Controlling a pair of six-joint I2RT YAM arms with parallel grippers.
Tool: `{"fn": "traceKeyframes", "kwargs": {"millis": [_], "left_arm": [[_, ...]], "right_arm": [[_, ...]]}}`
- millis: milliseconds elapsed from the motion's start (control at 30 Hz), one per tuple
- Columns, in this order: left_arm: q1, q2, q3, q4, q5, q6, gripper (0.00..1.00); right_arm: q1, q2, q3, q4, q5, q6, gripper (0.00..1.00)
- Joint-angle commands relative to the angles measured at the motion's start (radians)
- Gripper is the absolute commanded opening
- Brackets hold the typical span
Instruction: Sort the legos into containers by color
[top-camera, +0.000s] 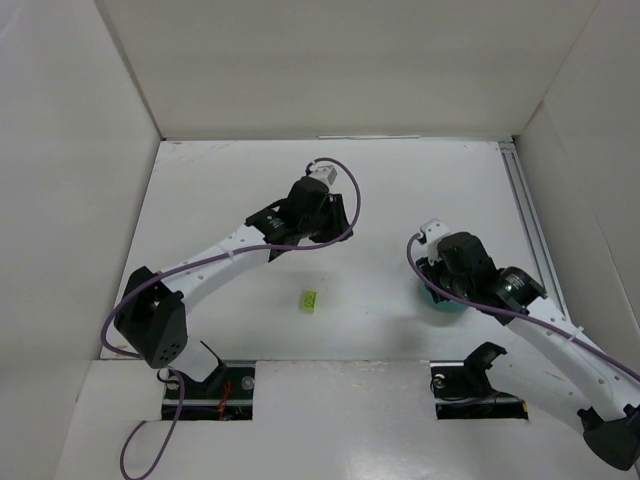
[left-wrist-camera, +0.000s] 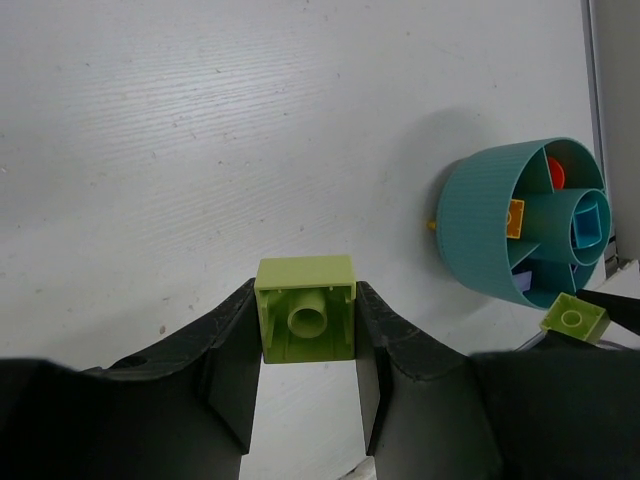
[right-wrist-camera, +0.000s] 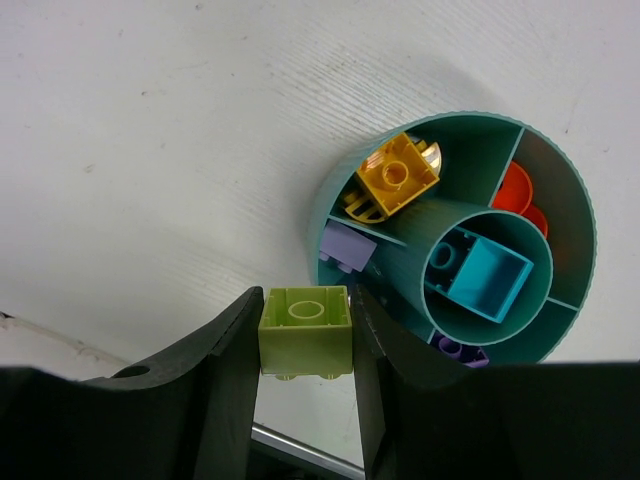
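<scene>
My left gripper (top-camera: 300, 228) is shut on a lime green lego (left-wrist-camera: 305, 322), held above the table left of the teal bowl (left-wrist-camera: 480, 230). My right gripper (top-camera: 445, 280) is shut on another lime green lego (right-wrist-camera: 305, 332), which also shows in the left wrist view (left-wrist-camera: 573, 320). It hangs at the bowl's near-left rim (right-wrist-camera: 325, 215). A third lime green lego (top-camera: 309, 299) lies on the table between the arms. The bowl (top-camera: 440, 303) holds yellow legos (right-wrist-camera: 398, 178), an orange piece (right-wrist-camera: 515, 190), a teal brick (right-wrist-camera: 487, 272) in the centre cup, and purple bricks (right-wrist-camera: 347, 247).
White walls enclose the table on the left, back and right. A metal rail (top-camera: 525, 215) runs along the right side. The right arm covers most of the bowl in the top view.
</scene>
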Motion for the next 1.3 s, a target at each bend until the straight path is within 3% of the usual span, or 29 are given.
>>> {"fn": "traceKeyframes", "kwargs": {"millis": [0,433,1267], "left_arm": [[-0.005,-0.063,0.037,-0.005,-0.011,0.018,0.0],[-0.005,-0.075,0.017,-0.005,-0.011,0.018,0.0],[-0.005,-0.106,-0.024,0.004,-0.002,0.027,0.0]], "right_arm": [[0.026,-0.001,0.0,0.001,0.054,0.048,0.13],[0.123,0.028,-0.067,0.107,-0.01,0.068,0.13],[0.123,0.088,0.039,-0.005,0.215,0.082,0.13]]}}
